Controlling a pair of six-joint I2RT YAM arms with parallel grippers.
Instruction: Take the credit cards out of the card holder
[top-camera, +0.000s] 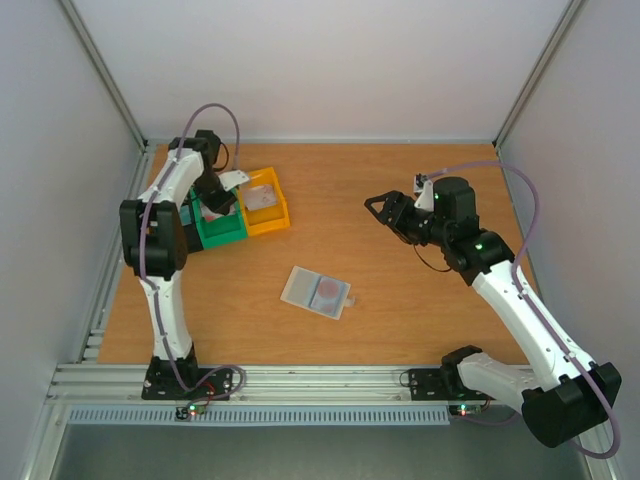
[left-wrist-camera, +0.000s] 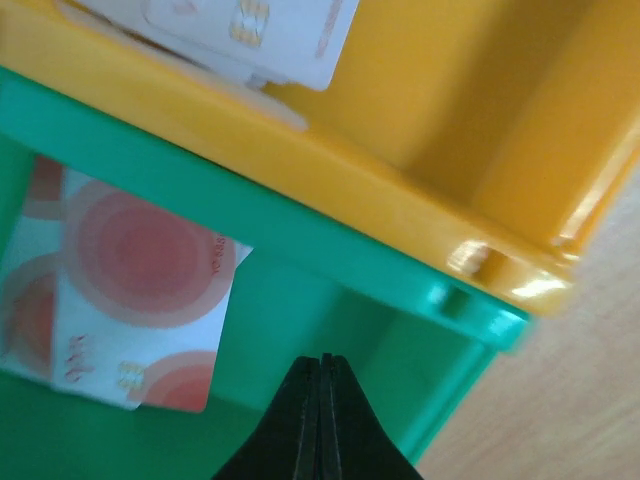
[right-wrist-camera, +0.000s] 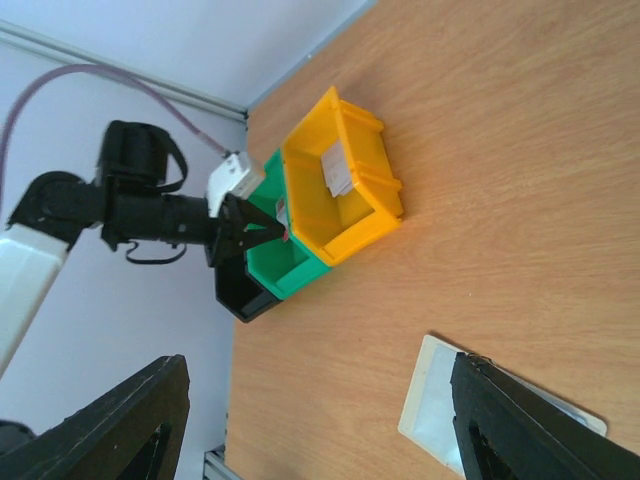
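Evidently light, stiff and slick, the reddish credit card (top-camera: 328, 292) lying in the card holder (top-camera: 300, 285), central on the counter (top-camera: 400, 310), probably wants pinching by an exposed edge, while the left hand (left-wrist-camera: 322, 400), pressed shut on nothing, hangs over the green bin (left-wrist-camera: 300, 230) and the right hand (top-camera: 377, 212) gapes empty.

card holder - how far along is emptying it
Done: a white card with red circles lies in the green plastic bin, a whitish chip card in the yellow plastic bin. In hand: nothing; the left gripper is shut and empty over the green bin, the right gripper open. Left: a reddish card shows inside the flat translucent card holder.
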